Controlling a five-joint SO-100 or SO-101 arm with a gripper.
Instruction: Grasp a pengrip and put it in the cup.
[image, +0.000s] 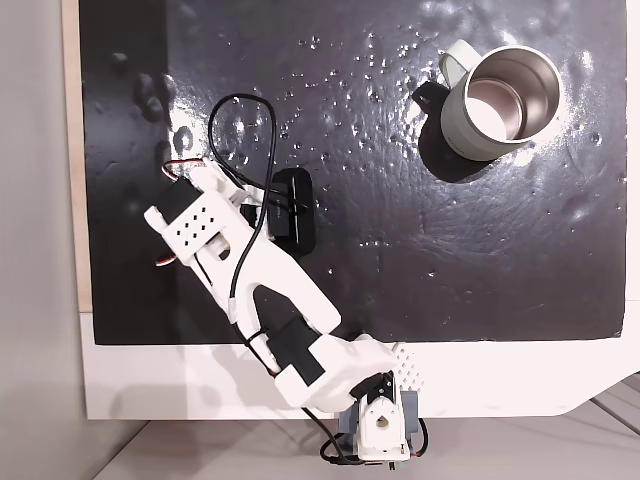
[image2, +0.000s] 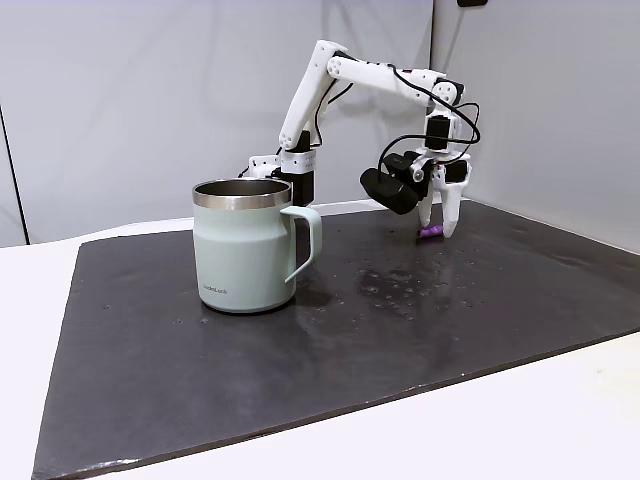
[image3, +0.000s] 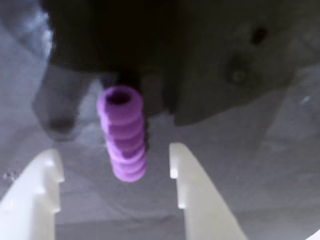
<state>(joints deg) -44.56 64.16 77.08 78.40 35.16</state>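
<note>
1. The place looks like a small test bench for a robot, in a lab or a hobby room, not a kitchen or a shop.
2. The main landmark is a black mat (image2: 300, 370) with a shiny, bumpy surface. It lies on a white table (image2: 560, 420).
3. Behind the mat there are only plain grey wall panels (image2: 150, 90), without any furniture or decoration.
4. At the far side of the mat stands a small white robot arm (image2: 345, 75) with loose black cables; its base (image: 380, 425) is fixed at the table edge, just beside the mat.
5. On the mat stands one mug (image2: 245, 245), well apart from the arm.
</note>
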